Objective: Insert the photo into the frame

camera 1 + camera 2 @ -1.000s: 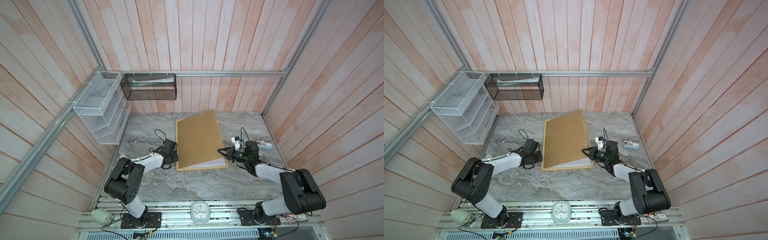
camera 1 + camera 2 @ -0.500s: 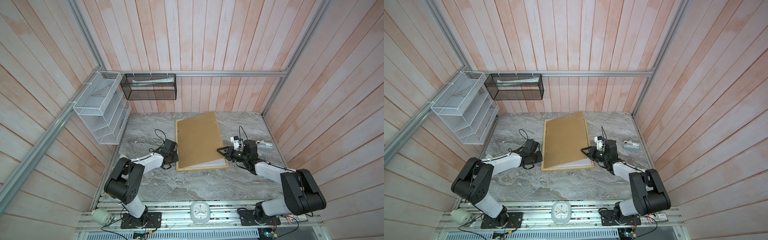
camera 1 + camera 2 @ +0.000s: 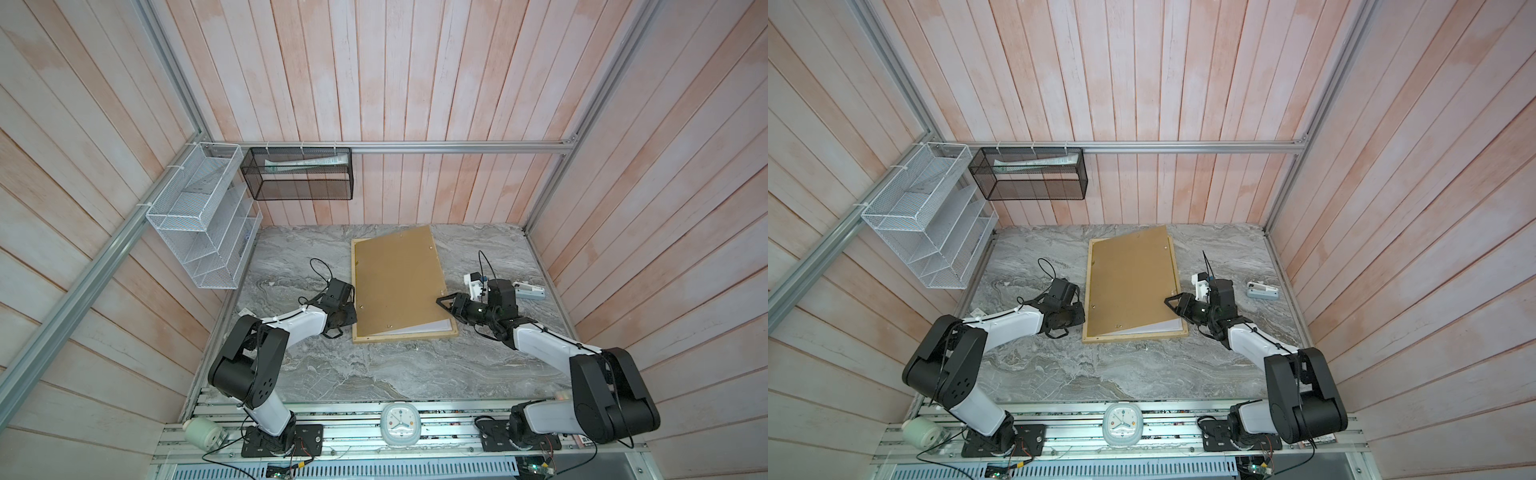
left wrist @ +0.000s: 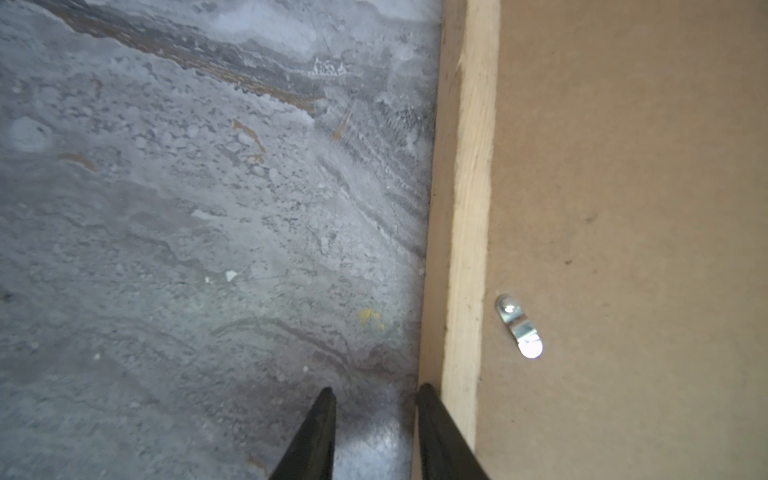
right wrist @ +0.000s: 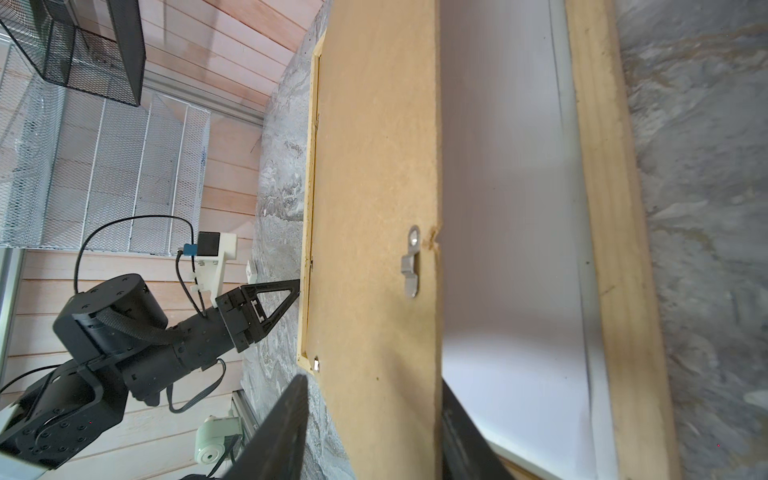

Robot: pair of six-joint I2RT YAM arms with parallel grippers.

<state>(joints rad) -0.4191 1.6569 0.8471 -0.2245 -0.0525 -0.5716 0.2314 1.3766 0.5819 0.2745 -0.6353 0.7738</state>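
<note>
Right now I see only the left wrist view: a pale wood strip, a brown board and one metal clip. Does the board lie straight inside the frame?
Observer: No. In both top views the backing board lies turned against the frame; its far right corner sticks out over the far strip.
Operator: Does the other arm hold the board?
Observer: No. The right pincer is at the board's right edge with its jaws open.

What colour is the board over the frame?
The board is plain brown, clearest in the right wrist view.
</note>
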